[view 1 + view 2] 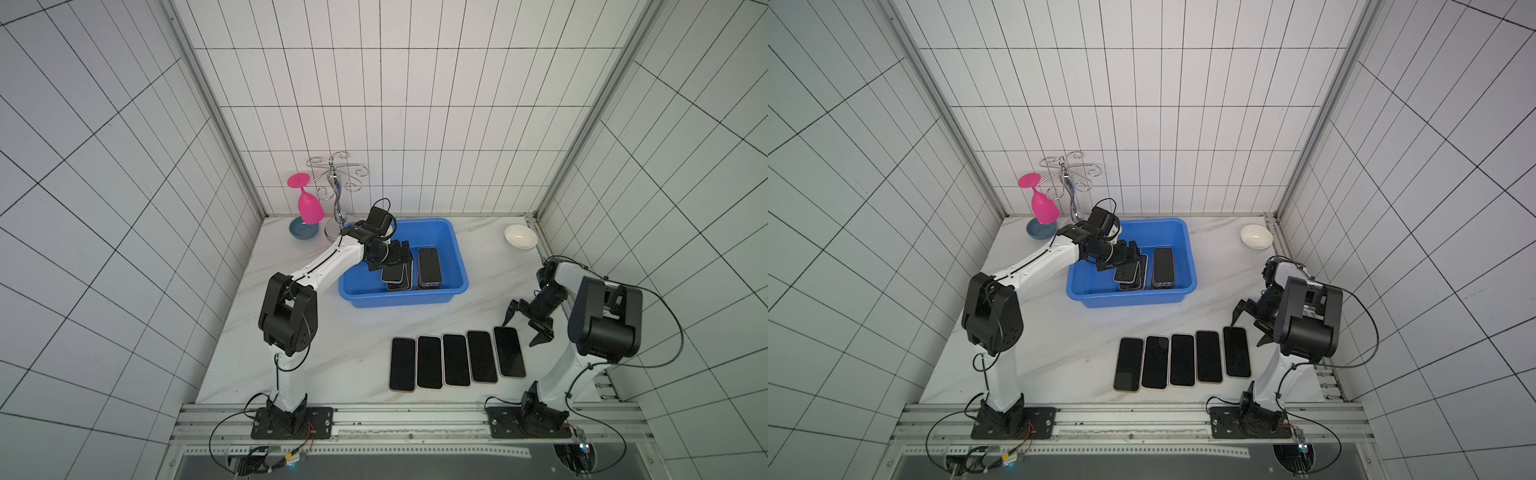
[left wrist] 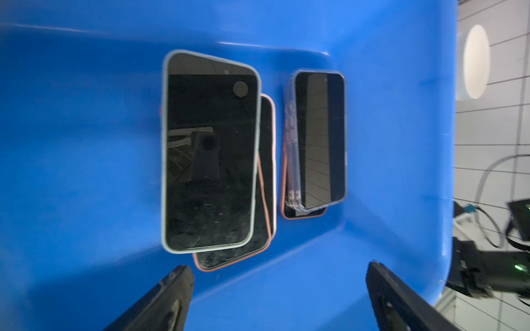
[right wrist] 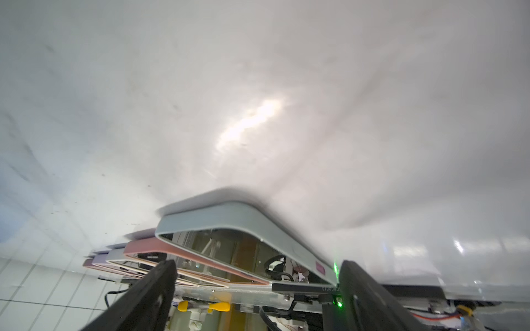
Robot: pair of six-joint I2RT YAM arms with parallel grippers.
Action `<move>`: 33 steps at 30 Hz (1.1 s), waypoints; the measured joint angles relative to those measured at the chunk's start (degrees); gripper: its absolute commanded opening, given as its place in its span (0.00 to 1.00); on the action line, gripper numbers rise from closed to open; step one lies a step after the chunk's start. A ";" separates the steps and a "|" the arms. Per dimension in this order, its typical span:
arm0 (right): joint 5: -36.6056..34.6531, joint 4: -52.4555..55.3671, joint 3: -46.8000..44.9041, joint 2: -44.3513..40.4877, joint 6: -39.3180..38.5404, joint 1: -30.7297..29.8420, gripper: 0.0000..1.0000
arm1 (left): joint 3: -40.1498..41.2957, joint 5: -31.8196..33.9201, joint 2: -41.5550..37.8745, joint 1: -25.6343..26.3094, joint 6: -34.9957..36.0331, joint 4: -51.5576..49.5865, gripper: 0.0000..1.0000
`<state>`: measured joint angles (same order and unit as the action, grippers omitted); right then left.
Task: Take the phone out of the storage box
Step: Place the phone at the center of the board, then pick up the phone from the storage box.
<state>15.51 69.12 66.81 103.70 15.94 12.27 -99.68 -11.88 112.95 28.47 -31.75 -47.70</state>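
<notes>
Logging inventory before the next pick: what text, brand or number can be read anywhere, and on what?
Nothing is legible enough to quote.
Black strip, right wrist view: small white print, upside down, too blurred to read.
Stacked phones, storage box, row of phones on the table: no marks visible.

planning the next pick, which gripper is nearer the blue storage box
Left. The left gripper hangs over the phones in the storage box; the right gripper is outside it, by the phone row.
</notes>
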 measured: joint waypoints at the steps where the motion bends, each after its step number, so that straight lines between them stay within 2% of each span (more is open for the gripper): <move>1: -0.24 0.31 0.83 -0.33 -0.04 0.20 0.99 | -1.27 2.21 0.63 -0.02 0.00 -0.57 0.98; 6: -0.26 1.57 5.90 -1.77 0.07 -0.70 0.99 | -8.90 11.39 7.21 -0.02 1.07 -3.48 0.98; 9: -0.85 3.21 11.13 -2.89 0.24 -3.80 0.99 | -15.65 14.14 13.77 0.31 2.38 -5.92 0.98; 15: -1.22 5.49 19.93 -3.82 0.48 -12.87 0.99 | -18.82 14.95 20.72 1.86 5.07 -8.17 0.98; 23: -1.49 8.41 23.45 -3.02 0.13 -16.11 0.98 | -18.93 13.88 22.14 2.45 6.82 -8.94 0.97; 25: -1.49 8.61 23.45 -2.67 0.07 -16.24 0.97 | -18.93 13.46 22.14 2.45 6.88 -8.90 0.90; 30: -1.60 8.98 23.87 -2.45 -0.09 -16.70 0.96 | -17.86 12.74 21.55 2.45 7.41 -7.26 0.62; 33: -1.57 9.60 25.62 -2.10 -0.07 -17.27 0.96 | -16.79 12.48 20.98 2.45 7.58 -6.32 0.55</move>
<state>13.93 78.72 92.42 101.60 15.88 -4.99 -116.46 0.60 133.93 30.92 -24.16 -54.02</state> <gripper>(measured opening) 0.960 0.755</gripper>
